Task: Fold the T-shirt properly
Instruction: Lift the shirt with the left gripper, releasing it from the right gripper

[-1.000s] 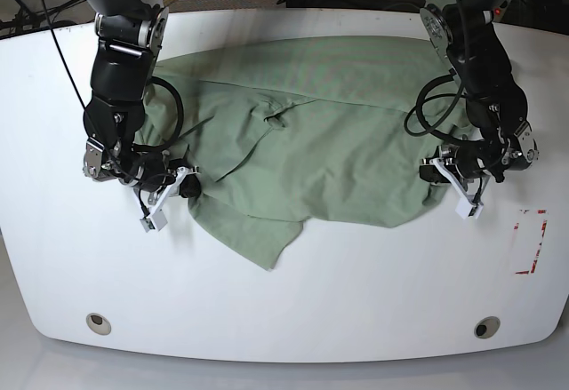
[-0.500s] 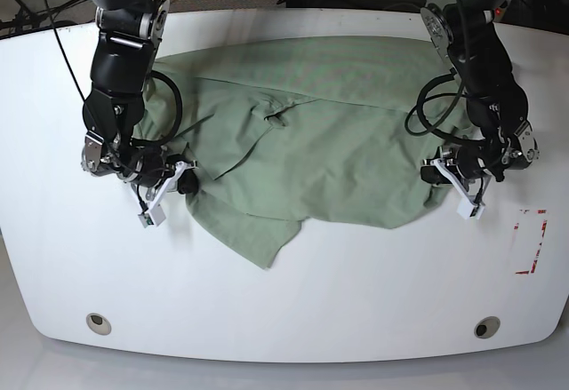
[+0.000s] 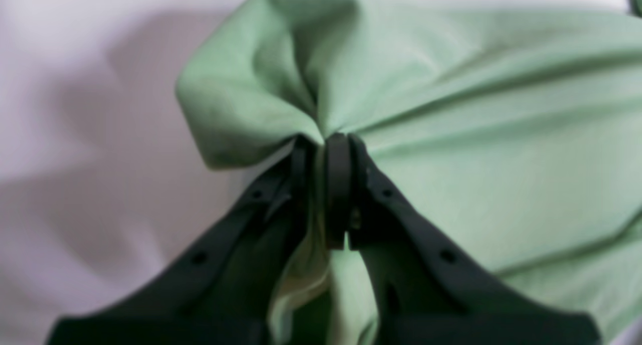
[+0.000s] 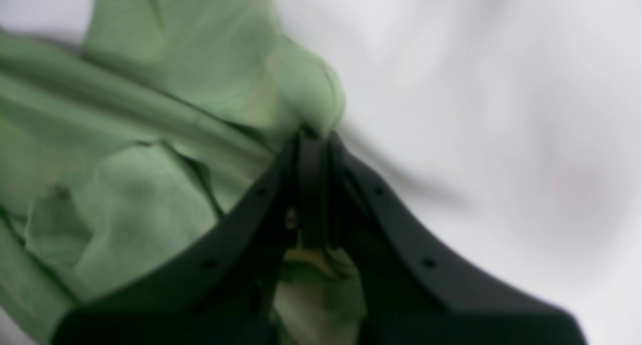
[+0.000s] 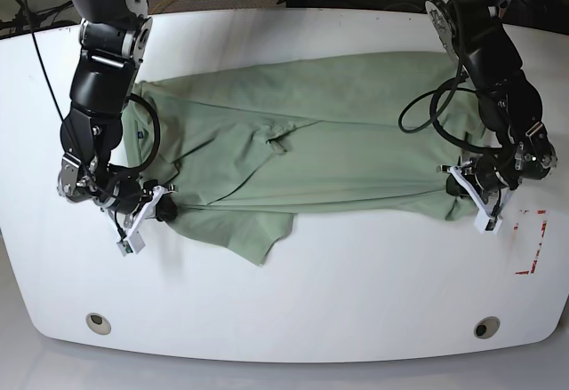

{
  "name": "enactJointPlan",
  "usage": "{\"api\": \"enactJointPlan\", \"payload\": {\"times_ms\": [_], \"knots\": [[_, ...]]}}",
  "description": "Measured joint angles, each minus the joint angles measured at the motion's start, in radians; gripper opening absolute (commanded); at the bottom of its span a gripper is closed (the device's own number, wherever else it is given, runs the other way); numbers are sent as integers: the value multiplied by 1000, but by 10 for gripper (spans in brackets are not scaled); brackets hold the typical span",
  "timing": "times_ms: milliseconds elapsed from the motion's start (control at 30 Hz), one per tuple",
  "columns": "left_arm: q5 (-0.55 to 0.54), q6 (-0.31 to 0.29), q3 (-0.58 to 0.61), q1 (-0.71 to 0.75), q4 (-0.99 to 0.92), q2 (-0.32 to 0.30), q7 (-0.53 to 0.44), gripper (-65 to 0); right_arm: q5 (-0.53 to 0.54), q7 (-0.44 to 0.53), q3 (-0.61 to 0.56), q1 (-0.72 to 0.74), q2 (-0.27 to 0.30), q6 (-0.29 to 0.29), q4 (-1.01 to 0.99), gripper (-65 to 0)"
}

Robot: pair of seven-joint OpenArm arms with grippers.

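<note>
The pale green T-shirt (image 5: 311, 141) lies stretched across the white table (image 5: 356, 301), its collar opening near the middle and a loose flap hanging toward the front. My left gripper (image 5: 460, 186), on the right of the base view, is shut on the shirt's right edge. In the left wrist view the T-shirt (image 3: 451, 134) bunches into the closed left gripper (image 3: 326, 142). My right gripper (image 5: 165, 210) is shut on the left edge. The right wrist view shows the T-shirt (image 4: 125, 134) pinched in the right gripper (image 4: 311, 134).
A red-marked rectangle (image 5: 531, 241) sits on the table at the far right. Two round holes (image 5: 99, 322) (image 5: 486, 327) are near the front edge. Cables run along the back behind the table.
Both grippers have moved outward and toward the front edge with the cloth in them. The shirt is now pulled wider and flatter across the table.
</note>
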Motion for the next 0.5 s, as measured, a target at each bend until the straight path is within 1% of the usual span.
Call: {"api": "enactJointPlan", "payload": {"times_ms": [33, 200, 267, 367, 500], "knots": [[-3, 0, 6, -3, 31, 2, 14, -650, -2, -19, -3, 15, 5, 3, 0, -650], [-14, -1, 15, -8, 180, 8, 47, -650, -8, -41, -2, 82, 25, -1, 21, -650], [-2, 0, 12, -23, 237, 13, 77, -650, -11, -88, 1, 115, 27, -1, 42, -650], [-2, 0, 11, -60, 317, 24, 90, -650, -3, -133, -4, 179, 29, 0, 79, -650], [-15, -1, 32, -122, 430, 27, 93, -650, 1, -193, -4, 288, 47, 6, 136, -650]]}}
